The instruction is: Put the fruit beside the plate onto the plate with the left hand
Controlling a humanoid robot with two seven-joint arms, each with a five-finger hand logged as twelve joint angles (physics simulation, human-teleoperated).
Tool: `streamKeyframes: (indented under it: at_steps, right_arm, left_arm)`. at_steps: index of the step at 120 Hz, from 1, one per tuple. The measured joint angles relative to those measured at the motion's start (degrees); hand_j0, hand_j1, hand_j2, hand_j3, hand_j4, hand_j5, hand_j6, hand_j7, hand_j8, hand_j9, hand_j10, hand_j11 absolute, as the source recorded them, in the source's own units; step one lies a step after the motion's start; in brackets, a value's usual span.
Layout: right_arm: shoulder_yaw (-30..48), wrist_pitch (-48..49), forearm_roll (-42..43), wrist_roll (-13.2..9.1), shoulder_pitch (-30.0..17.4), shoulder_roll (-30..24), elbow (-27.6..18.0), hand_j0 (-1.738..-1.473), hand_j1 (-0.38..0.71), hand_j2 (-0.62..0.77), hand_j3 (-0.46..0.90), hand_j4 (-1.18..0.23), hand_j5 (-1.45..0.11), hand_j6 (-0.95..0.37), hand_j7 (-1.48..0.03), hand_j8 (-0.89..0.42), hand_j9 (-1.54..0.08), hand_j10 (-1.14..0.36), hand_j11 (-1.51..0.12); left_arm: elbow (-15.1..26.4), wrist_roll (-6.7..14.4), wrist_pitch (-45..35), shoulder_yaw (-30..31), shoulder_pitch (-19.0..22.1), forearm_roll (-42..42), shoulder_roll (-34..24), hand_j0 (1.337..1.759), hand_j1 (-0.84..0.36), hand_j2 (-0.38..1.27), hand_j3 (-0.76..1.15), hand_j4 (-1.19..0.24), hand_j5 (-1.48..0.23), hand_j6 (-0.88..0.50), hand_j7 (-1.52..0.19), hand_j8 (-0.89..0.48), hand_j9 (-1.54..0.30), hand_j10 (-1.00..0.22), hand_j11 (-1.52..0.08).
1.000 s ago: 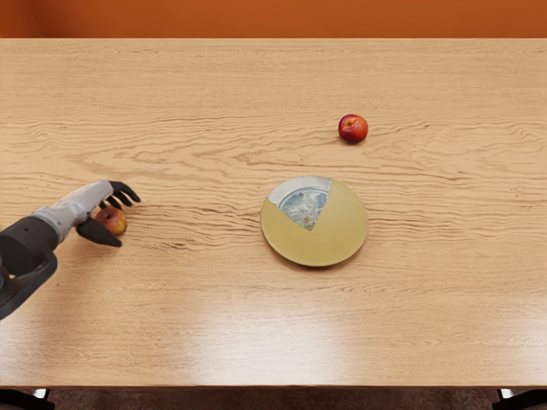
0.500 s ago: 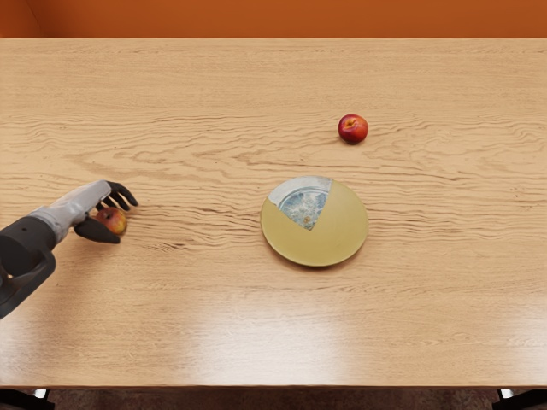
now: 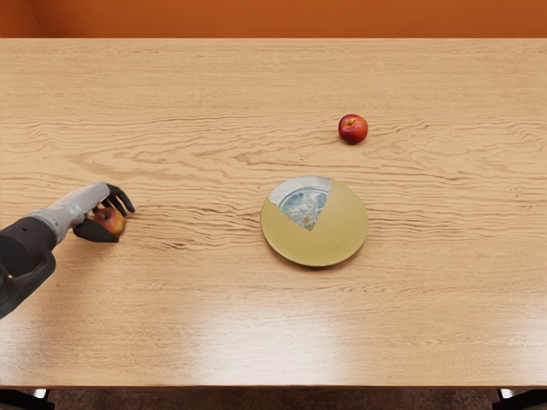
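- Forearm (image 3: 38, 229) is seen entering from the left edge, grey sleeve over a dark rounded elbow housing, laid low across the table (image 3: 256, 325).
- The left hand (image 3: 101, 215) is held palm-sideways near the left edge of the table.
- Dark fingers (image 3: 120, 198) are curled over the top of a small fruit (image 3: 110, 222), with the thumb (image 3: 96, 233) pressed in from below; the fruit is enclosed between them.
- The small fruit is round, with red-yellow mottled skin, and lies well apart from the plate (image 3: 333, 235).
- The plate is round, flat and mustard-coloured, with a pale blue speckled wedge at upper left.
- A second, red fruit (image 3: 352, 128), round and glossy, rests on the bare wood near the plate, just beyond its far rim and not touching it.
- The table is light wood with wavy grain.
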State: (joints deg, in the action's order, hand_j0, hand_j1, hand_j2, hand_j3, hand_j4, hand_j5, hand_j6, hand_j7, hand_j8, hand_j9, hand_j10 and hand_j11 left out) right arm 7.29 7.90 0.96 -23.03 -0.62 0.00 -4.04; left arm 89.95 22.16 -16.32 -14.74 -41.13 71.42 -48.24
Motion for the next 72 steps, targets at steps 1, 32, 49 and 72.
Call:
streamKeyframes:
  at_steps: [1, 32, 49, 72]
  right_arm:
    - [0.0, 0.0, 0.0, 0.0, 0.0, 0.0, 0.0, -1.658, -0.35, 0.0, 0.0, 0.0, 0.0, 0.0, 0.0, 0.0, 0.0, 0.0, 0.0]
    - [0.0, 0.0, 0.0, 0.0, 0.1, 0.0, 0.0, -1.658, -0.35, 0.0, 0.0, 0.0, 0.0, 0.0, 0.0, 0.0, 0.0, 0.0, 0.0]
    - [-0.1, 0.0, 0.0, 0.0, 0.1, 0.0, 0.0, -1.658, -0.35, 0.0, 0.0, 0.0, 0.0, 0.0, 0.0, 0.0, 0.0, 0.0, 0.0]
    - [-0.1, 0.0, 0.0, 0.0, 0.1, 0.0, 0.0, -1.658, -0.35, 0.0, 0.0, 0.0, 0.0, 0.0, 0.0, 0.0, 0.0, 0.0, 0.0]
  left_arm:
    - [0.0, 0.0, 0.0, 0.0, 0.0, 0.0, 0.0, 1.653, -0.28, 0.08, 0.0, -0.59, -0.73, -0.54, -0.75, -0.41, -0.78, -0.55, -0.78]
    - [0.0, 0.5, 0.2, 0.0, -0.1, 0.0, -0.2, 1.652, -0.27, 0.15, -0.03, -0.63, -0.76, -0.57, -0.77, -0.46, -0.8, -0.59, -0.82]
    - [0.1, 0.7, 0.5, 0.0, -0.1, -0.2, -1.0, 1.646, -0.23, 0.2, -0.14, -0.64, -0.8, -0.62, -0.8, -0.51, -0.82, -0.65, -0.83]
    - [0.3, 0.9, 0.6, -0.2, -0.1, -0.2, -1.1, 1.651, -0.24, 0.32, -0.37, -0.66, -0.84, -0.63, -0.84, -0.53, -0.85, -0.66, -0.86]
